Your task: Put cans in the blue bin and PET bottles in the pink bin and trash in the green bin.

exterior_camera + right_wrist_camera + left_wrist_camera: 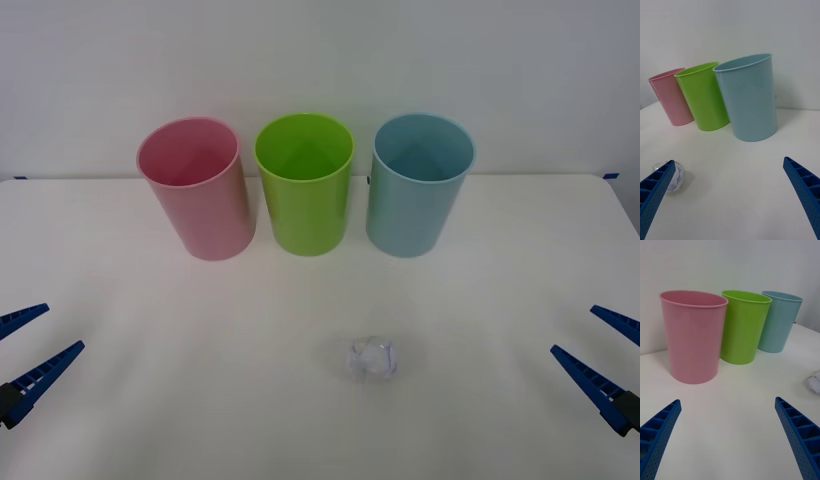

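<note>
Both grippers, left (30, 345) and right (598, 347), jaws wide (empty), trash (372, 358) on white table (150, 400), plain white wall (320, 50) behind.

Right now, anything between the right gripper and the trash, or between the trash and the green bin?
Nothing visible. Bare table lies between the open right gripper and the trash, and between the trash and the green bin.

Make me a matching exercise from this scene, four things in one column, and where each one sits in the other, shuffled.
Things:
1. pink bin
2. green bin
3. blue bin
4. trash

Places:
A. middle of the row
B. alone on the table, nearer the robot
C. robot's right end of the row
D. robot's left end of the row

Pairs: 1-D, 2-A, 3-C, 4-B
</note>
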You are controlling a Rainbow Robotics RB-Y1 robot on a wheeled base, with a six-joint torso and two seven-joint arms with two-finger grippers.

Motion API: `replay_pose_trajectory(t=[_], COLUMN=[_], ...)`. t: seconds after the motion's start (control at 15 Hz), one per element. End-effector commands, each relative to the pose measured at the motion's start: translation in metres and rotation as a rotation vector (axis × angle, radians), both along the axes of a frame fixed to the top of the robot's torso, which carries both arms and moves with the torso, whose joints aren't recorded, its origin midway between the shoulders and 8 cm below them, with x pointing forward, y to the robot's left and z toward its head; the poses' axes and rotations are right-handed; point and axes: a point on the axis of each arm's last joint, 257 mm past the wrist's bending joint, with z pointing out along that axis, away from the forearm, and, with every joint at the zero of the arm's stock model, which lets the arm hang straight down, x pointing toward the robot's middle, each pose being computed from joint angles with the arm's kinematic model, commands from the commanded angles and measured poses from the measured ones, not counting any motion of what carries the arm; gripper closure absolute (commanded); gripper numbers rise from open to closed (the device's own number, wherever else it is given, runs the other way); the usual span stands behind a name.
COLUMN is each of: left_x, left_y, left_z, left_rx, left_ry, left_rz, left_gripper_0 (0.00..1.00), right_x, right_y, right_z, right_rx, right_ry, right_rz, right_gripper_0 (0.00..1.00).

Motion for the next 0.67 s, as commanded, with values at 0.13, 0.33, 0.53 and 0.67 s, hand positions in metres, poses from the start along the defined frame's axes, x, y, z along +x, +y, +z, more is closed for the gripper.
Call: replay_pose_trajectory(t=[0.13, 0.33, 0.53, 0.67], left_x=[0.0, 0.0, 0.0, 0.0], left_y=[0.0, 0.0, 0.0, 0.0], left_z=[0.0, 0.0, 0.0, 0.0], left_rx=[0.0, 0.0, 0.0, 0.0], left_ry=[0.0, 0.0, 0.0, 0.0], left_rz=[0.0, 0.0, 0.0, 0.0], left_gripper_0=[0.14, 0.15, 0.15, 0.15], right_x=[0.0, 0.0, -0.004, -0.002], right_y=[0.0, 0.0, 0.003, 0.002], right_z=[0.0, 0.0, -0.016, -0.006], right_rx=[0.0, 0.0, -0.017, -0.089], right_ry=[0.0, 0.0, 0.029, 0.012], right_rz=[0.0, 0.0, -0.008, 0.002], right_gripper_0=[0.0, 0.0, 0.0, 0.0])
